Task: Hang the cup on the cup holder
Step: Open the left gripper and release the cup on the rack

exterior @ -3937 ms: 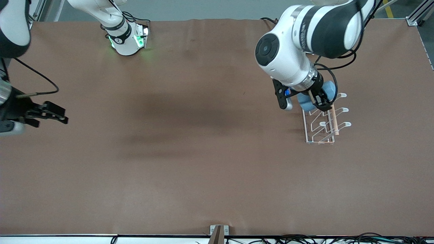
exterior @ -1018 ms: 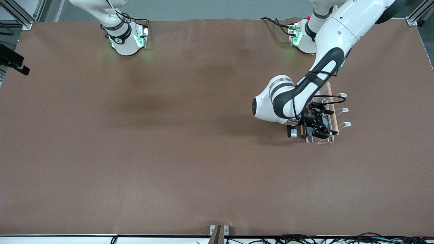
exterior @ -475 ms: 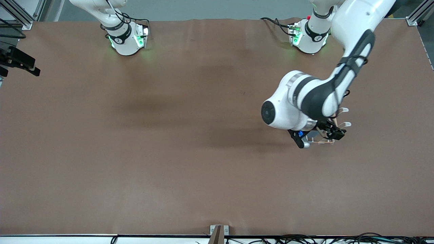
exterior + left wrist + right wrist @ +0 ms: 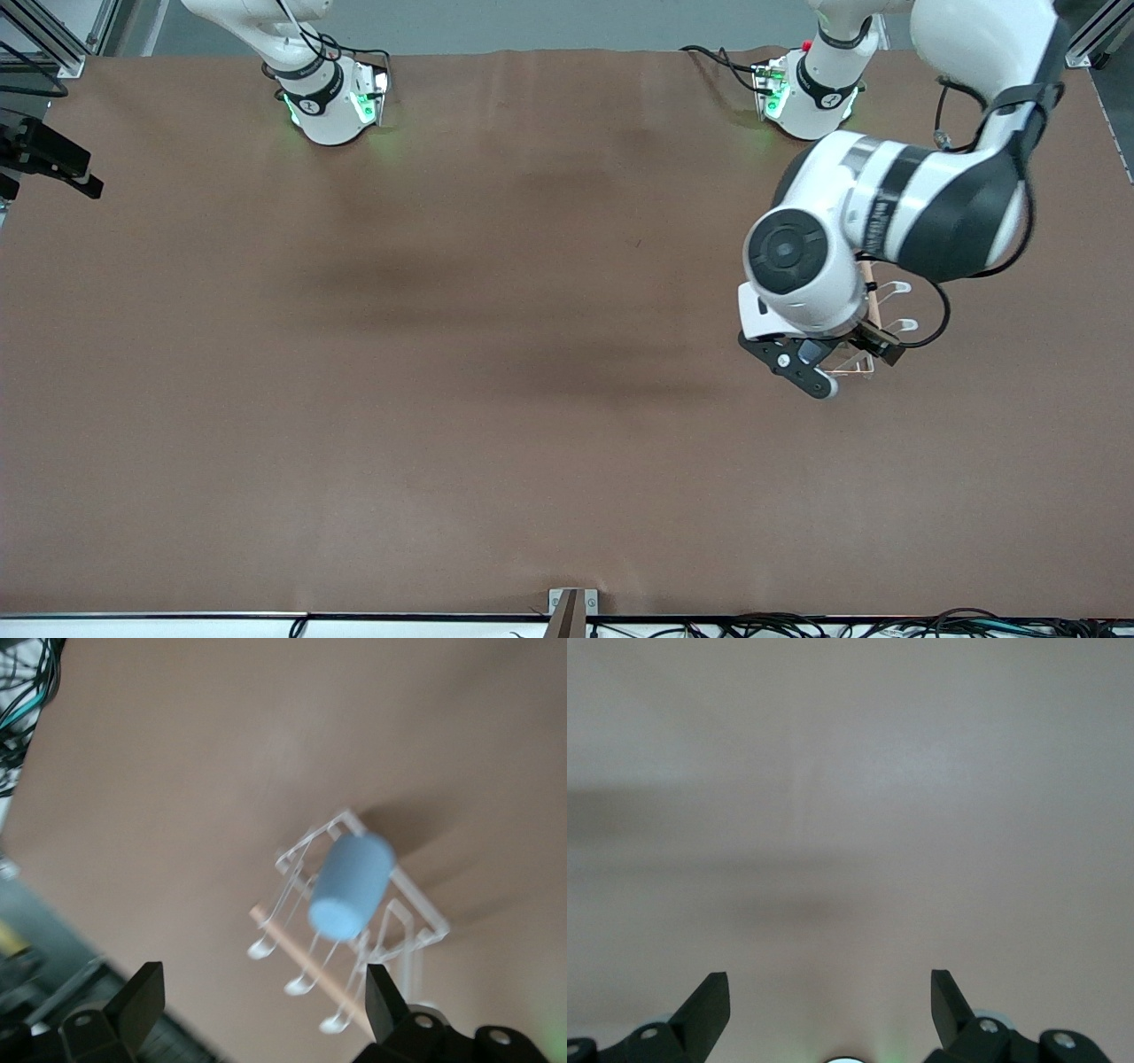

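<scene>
The light-blue cup [image 4: 352, 886] sits tilted over a prong of the white wire cup holder [image 4: 423, 906], beside its wooden dowel [image 4: 297, 945]. My left gripper [image 4: 261, 988] is open and empty, up in the air above the rack and apart from the cup. In the front view the left gripper [image 4: 866, 346] and its arm cover most of the cup holder [image 4: 897, 288]. The cup is hidden there. My right gripper [image 4: 55, 166] waits open and empty at the right arm's end of the table, and its wrist view [image 4: 830, 992] shows only bare table.
The brown table [image 4: 496, 354] carries only the cup holder. The arm bases [image 4: 332, 102] stand along the table's edge farthest from the front camera. A small bracket [image 4: 571, 602] sits at the nearest edge.
My left gripper, earlier shut on the cup over the rack, went down to the rack, let the cup go and has risen clear. The right gripper stays at the table's end.
</scene>
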